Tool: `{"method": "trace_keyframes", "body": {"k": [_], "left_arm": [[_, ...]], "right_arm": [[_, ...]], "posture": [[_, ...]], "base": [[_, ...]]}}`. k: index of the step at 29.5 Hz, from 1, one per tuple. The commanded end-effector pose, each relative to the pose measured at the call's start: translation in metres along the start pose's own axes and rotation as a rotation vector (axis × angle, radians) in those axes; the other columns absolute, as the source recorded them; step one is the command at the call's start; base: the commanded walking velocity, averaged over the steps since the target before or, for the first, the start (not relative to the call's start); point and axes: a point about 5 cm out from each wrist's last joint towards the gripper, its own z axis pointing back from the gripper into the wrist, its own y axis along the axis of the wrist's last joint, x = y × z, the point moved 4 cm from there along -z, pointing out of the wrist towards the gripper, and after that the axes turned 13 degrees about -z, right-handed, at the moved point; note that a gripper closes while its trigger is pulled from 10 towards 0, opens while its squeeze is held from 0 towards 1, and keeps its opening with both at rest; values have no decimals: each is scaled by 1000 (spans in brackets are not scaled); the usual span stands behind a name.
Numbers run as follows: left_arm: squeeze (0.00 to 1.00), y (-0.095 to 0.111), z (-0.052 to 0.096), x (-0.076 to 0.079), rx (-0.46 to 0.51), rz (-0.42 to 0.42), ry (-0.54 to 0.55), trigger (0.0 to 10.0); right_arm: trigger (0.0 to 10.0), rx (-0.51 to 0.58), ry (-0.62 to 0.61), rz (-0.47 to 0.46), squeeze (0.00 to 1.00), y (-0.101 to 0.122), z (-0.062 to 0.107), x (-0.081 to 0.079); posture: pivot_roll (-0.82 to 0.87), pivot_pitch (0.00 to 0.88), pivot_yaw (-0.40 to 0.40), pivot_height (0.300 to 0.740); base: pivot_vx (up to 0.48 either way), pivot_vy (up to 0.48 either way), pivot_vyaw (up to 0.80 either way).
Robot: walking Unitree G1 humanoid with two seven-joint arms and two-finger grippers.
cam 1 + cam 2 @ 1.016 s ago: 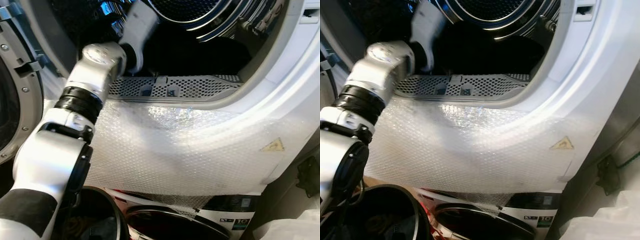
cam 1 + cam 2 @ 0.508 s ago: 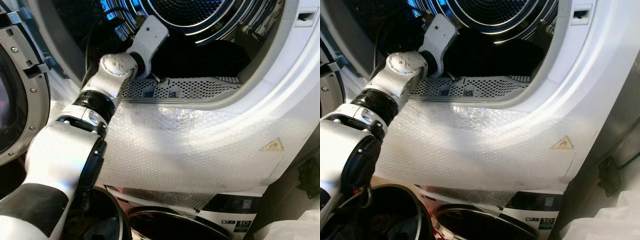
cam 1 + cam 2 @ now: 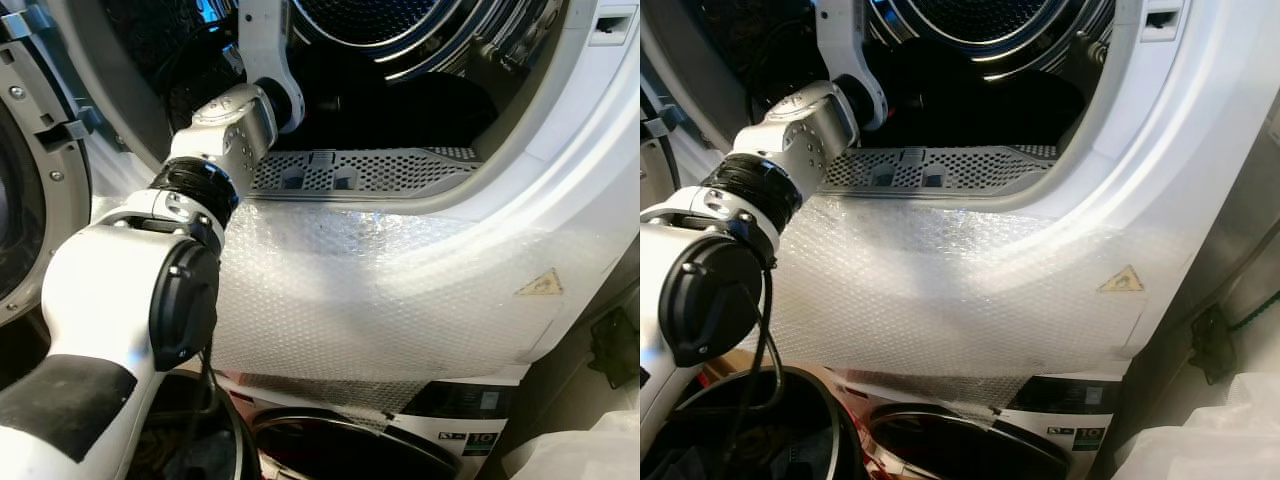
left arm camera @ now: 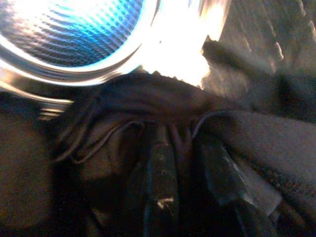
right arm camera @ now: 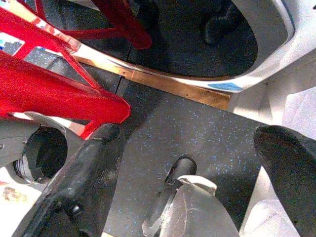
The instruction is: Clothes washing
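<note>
Inside drum (image 3: pixel 400 20), left fingers (image 4: pixel 160 187) pinching dark garment (image 4: pixel 148 113)

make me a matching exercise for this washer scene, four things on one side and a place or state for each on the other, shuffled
Things
1. left gripper
2. right gripper
3. bubble wrap
4. yellow warning triangle

Place or state
A. open, pointing down at a speckled dark floor
B. taped over the white front panel below the drum opening
C. shut on dark clothing inside the drum
D. on the white panel, at the right edge of the wrap

Pairs: 1-C, 2-A, 3-B, 4-D
</note>
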Motion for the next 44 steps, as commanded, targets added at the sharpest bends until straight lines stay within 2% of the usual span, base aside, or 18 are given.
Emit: {"method": "trace_keyframes", "body": {"k": [1, 5, 11, 14, 17, 20, 21, 22, 23, 24, 27, 29, 30, 31, 34, 39, 42, 44], "left_arm": [[1000, -7, 5, -1, -34, -73, -71, 10000], [1000, 0, 7, -5, -2, -91, -70, 10000], [1000, 26, 11, -19, 108, -52, -26, 10000], [1000, 45, 15, -27, 191, 10, 4, 10000], [1000, 49, 15, -27, 200, 2, -4, 10000], [1000, 46, 14, -16, 178, -47, -104, 10000], [1000, 38, 13, -5, 140, -104, -187, 10000], [1000, 26, 16, 15, 107, -177, -376, 10000], [1000, 26, 16, 15, 107, -177, -376, 10000], [1000, 29, 20, 26, 135, -179, -507, 10000], [1000, 40, 25, 31, 189, -183, -588, 10000], [1000, 55, 30, 30, 246, -146, -628, 10000], [1000, 75, 35, 26, 330, -84, -647, 10000], [1000, 82, 37, 24, 357, -66, -643, 10000], [1000, 105, 31, -2, 428, -71, -369, 10000], [1000, 118, 33, -20, 504, -22, -207, 10000], [1000, 111, 32, -16, 488, -22, -233, 10000], [1000, 103, 31, -6, 455, -66, -324, 10000]], "right_arm": [[10000, -4, 14, 2, 0, -1, 0, -6], [10000, -6, 18, 7, 0, -2, 0, -7], [10000, -1, 29, 10, 0, 2, -1, -11], [10000, 6, 34, 11, 0, 6, -2, -12], [10000, 8, 35, 16, 0, 8, -2, -13], [10000, 12, 37, 23, 0, 12, -3, -13], [10000, 13, 39, 27, 0, 13, -3, -13], [10000, 16, 44, 29, 0, 15, -4, -16], [10000, 16, 44, 29, 0, 15, -4, -16], [10000, 17, 49, 28, 0, 15, -4, -18], [10000, 19, 54, 26, 0, 16, -4, -20], [10000, 17, 59, 29, 0, 15, -4, -21], [10000, 13, 63, 36, 0, 14, -4, -21], [10000, 12, 64, 38, 0, 14, -4, -21], [10000, 8, 67, 45, 0, 13, -4, -22], [10000, 8, 72, 50, 0, 14, -4, -24], [10000, 9, 74, 52, 0, 14, -4, -25], [10000, 13, 74, 49, 0, 16, -4, -25]], "posture": [[49, 0, 119, 740], [60, 0, 115, 740], [71, 0, 109, 740], [80, 0, 106, 740], [97, 0, 105, 740], [112, 0, 101, 740], [113, 0, 100, 740], [119, 0, 102, 740], [119, 0, 102, 740], [119, 0, 101, 740], [126, 0, 97, 740], [137, 0, 94, 740], [143, 0, 93, 740], [148, 0, 92, 740], [156, 0, 89, 740], [160, 0, 84, 740], [159, 0, 85, 740], [154, 0, 87, 740]], "base": [[0, 0, 0], [0, 0, 0], [0, 0, 0], [0, 0, 0], [0, 0, 0], [0, 0, 0], [0, 0, 0], [0, 0, 0], [0, 0, 0], [0, 0, 0], [0, 0, 0], [0, 0, 0], [0, 0, 0], [0, 0, 0], [0, 0, 0], [0, 0, 0], [0, 0, 0], [0, 0, 0]]}}
